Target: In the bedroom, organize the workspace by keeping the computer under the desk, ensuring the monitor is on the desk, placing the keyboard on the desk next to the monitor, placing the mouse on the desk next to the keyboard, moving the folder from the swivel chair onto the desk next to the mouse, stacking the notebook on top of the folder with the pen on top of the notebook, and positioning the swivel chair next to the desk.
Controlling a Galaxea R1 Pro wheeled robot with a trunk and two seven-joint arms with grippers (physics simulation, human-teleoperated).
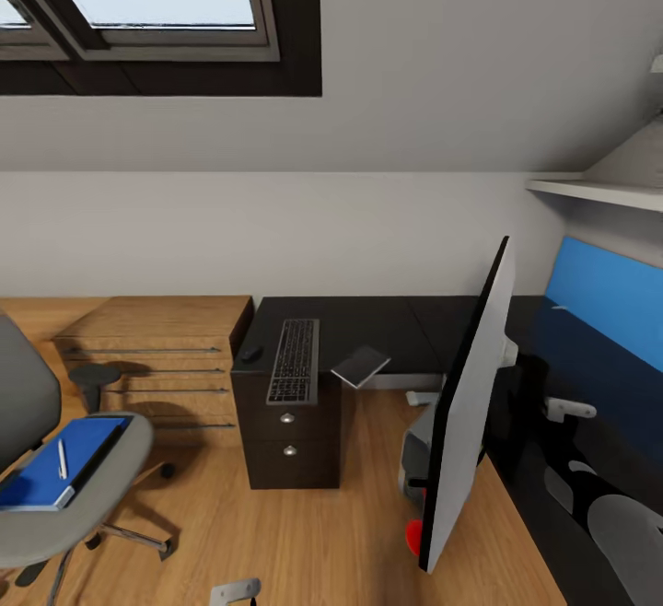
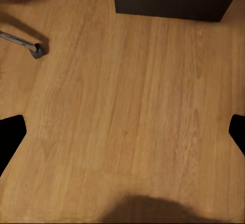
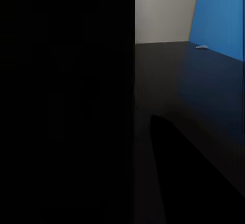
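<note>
Head view: we are seeing the monitor (image 1: pixel 465 422) edge-on; whether our claws are apart, we cannot tell.

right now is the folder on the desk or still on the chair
Still on the swivel chair: the blue folder lies flat on its grey seat with the pen on top.

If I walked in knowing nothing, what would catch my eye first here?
The monitor, seen edge-on, looms up close at the right on the black desk. At the left, a bright blue folder with a white pen on it lies on the grey swivel chair. The keyboard lies on the desk's far end.
</note>
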